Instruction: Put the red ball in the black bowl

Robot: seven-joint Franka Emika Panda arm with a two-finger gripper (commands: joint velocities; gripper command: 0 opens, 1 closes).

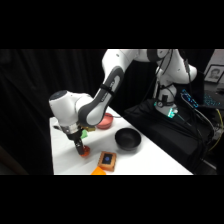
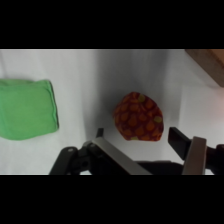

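Observation:
The red ball (image 2: 138, 116), dotted with orange and green, lies on the white table between my two fingers. My gripper (image 2: 137, 135) is open around it; the right finger is close to the ball, the left one stands a little apart. From the side, the gripper (image 1: 80, 147) is down at the table with the ball (image 1: 86, 152) at its tip. The glossy black bowl (image 1: 127, 138) stands to the right of it, with nothing seen inside.
A green square block (image 2: 27, 109) lies just left of the ball, also seen behind the gripper (image 1: 86, 133). A pink-red bowl (image 1: 105, 120) stands further back. A wooden block with a blue top (image 1: 107, 160) and an orange piece (image 1: 98, 171) lie near the front edge.

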